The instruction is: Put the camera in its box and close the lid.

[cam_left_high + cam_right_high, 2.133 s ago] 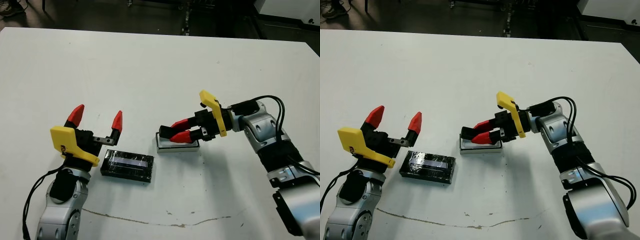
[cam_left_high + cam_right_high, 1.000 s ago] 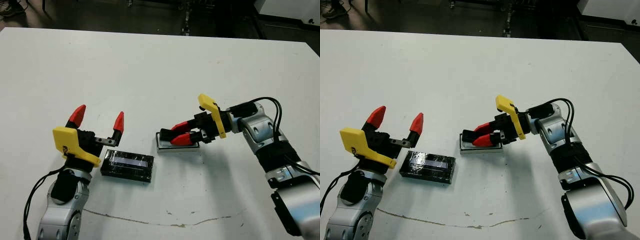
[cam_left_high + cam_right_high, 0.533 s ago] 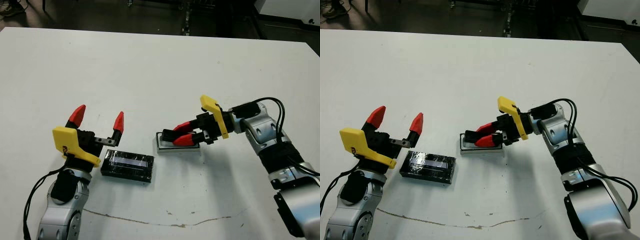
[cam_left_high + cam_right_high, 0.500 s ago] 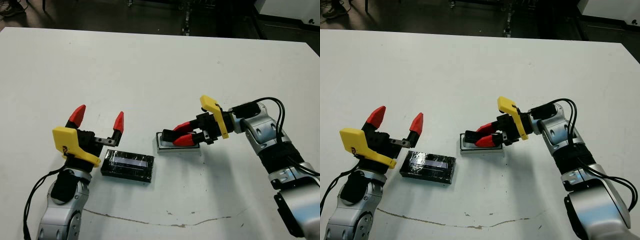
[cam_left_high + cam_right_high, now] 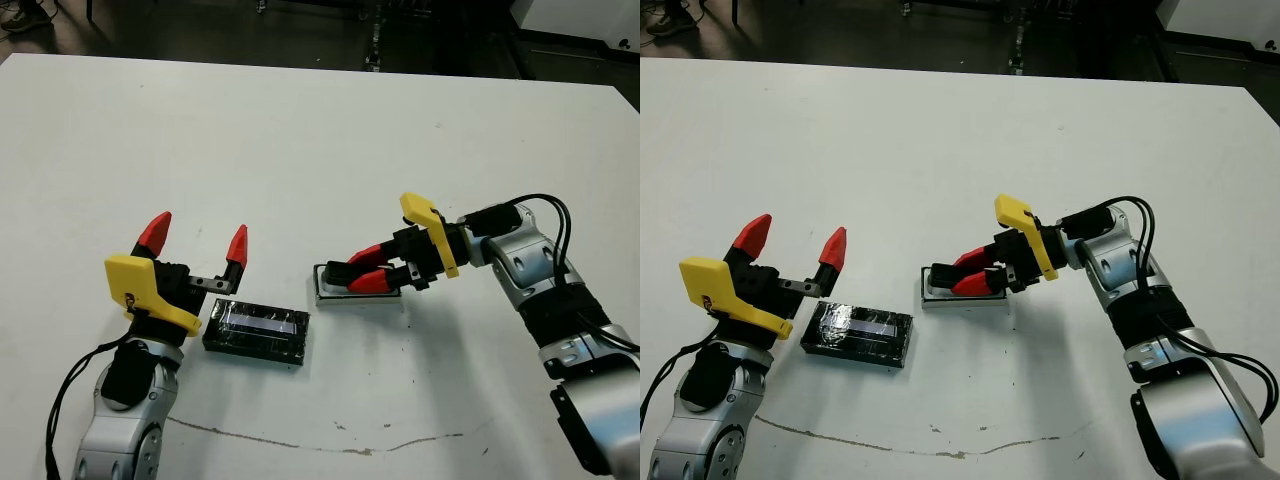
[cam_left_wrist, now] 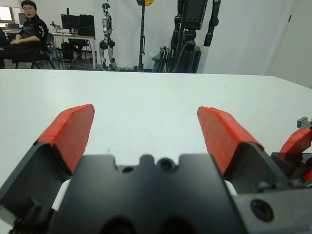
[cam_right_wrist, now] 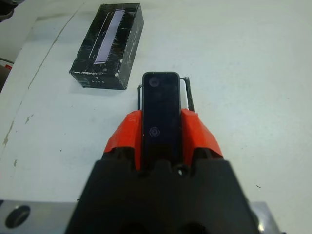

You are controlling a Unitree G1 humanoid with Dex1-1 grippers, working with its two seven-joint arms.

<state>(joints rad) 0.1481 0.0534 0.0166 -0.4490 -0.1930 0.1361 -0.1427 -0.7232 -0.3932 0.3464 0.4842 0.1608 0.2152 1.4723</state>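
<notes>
One wrist view shows camera (image 7: 160,108) claw-pinched (image 7: 162,135).

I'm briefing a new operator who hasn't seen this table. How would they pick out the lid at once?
On the white table, look just to the right of the open left gripper, on the robot's left. The lid lies flat there, apart from the box. It is the bigger black rectangle with a shiny pale strip on top, unlike the slim camera held in the right gripper.
</notes>
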